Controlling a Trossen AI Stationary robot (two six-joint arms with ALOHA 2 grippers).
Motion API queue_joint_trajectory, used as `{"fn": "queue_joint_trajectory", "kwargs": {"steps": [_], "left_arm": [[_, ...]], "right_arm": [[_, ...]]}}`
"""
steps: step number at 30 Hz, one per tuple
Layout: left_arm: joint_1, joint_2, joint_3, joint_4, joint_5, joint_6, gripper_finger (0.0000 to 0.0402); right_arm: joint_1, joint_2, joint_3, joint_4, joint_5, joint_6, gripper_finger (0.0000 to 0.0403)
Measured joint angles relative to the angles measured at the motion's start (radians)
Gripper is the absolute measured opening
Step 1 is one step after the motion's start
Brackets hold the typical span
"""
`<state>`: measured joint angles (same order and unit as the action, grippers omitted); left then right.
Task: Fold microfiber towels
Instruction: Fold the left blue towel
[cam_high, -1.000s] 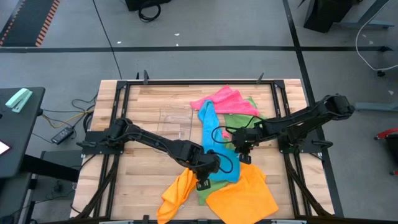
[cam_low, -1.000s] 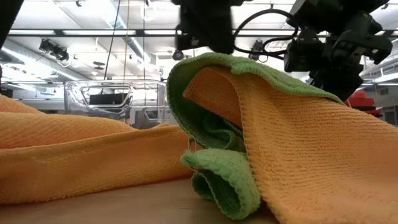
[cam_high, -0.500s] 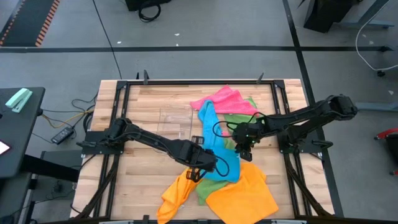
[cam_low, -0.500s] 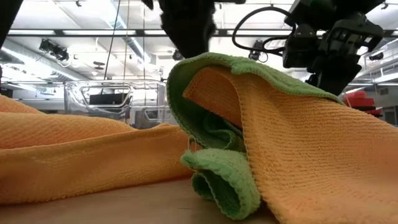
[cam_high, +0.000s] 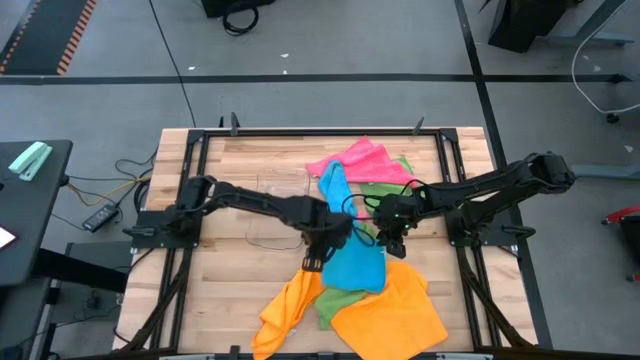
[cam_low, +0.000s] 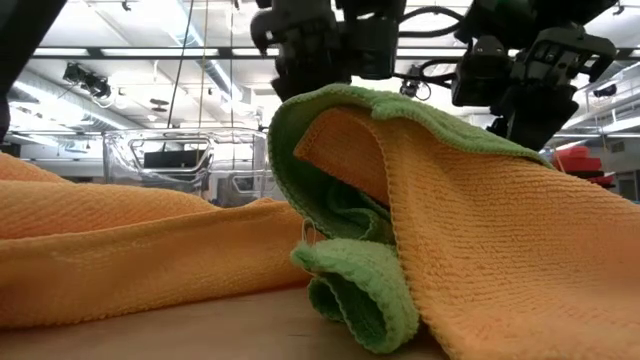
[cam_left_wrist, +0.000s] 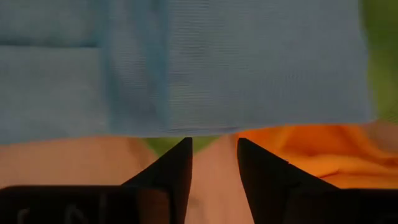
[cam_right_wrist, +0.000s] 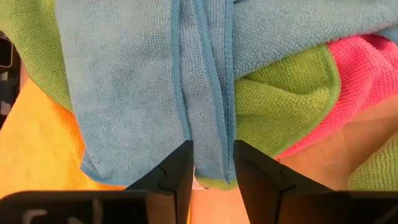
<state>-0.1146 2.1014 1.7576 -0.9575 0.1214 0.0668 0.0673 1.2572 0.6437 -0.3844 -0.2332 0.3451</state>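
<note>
A sky-blue towel (cam_high: 350, 255) lies in a long strip over the heap of towels at mid-table. A pink towel (cam_high: 358, 160) and a green towel (cam_high: 385, 192) lie at its far end, and orange towels (cam_high: 390, 315) and another green towel (cam_low: 345, 215) at its near end. My left gripper (cam_left_wrist: 214, 163) is open, pointing steeply down just off the blue towel's edge (cam_left_wrist: 186, 127), with bare wood between the fingers. My right gripper (cam_right_wrist: 211, 163) is open over a narrow folded strip (cam_right_wrist: 210, 134) of the blue towel. My right gripper comes from above, slanting down, with its fingers (cam_right_wrist: 180, 165) on either side of the blue towel's folded strip (cam_right_wrist: 211, 149). The strip lies slack on the heap. Whether the fingers touch it, I cannot tell.
A small clear plastic tray (cam_high: 280, 195) stands on the wood left of the heap, beside my left arm. Black frame rails (cam_high: 190, 200) run along the table's sides. Bare wood (cam_high: 230, 285) shows at the near left.
My left gripper has moved from the blue towel's near end toward the table's far edge, coming slightly lower and turning about its own axis. The blue towel's near end now lies uncovered and spread wide on the orange and green towels. My right gripper has stayed nearly still.
</note>
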Motion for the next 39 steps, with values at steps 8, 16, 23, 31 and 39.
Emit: {"fn": "queue_joint_trajectory", "kwargs": {"steps": [8,16,23,31,39], "left_arm": [[0.003,0.008,0.001,0.009,-0.042,0.15,0.018],[0.01,0.029,0.0,0.031,0.012,0.18,0.0185],[0.035,0.041,0.0,0.03,0.021,0.155,0.0169],[0.062,0.042,0.0,0.04,0.154,0.162,0.0153],[0.081,0.046,0.0,0.047,0.206,0.12,0.0131]], "right_arm": [[0.0,0.0,0.0,0.026,0.021,-0.01,0.0123],[0.0,0.0,0.0,0.047,0.024,-0.014,0.0123],[0.0,0.0,0.0,0.052,0.027,-0.015,0.0123],[0.0,0.0,0.0,0.055,0.027,-0.014,0.0123],[0.0,0.0,0.0,0.06,0.038,-0.013,0.0123]]}}
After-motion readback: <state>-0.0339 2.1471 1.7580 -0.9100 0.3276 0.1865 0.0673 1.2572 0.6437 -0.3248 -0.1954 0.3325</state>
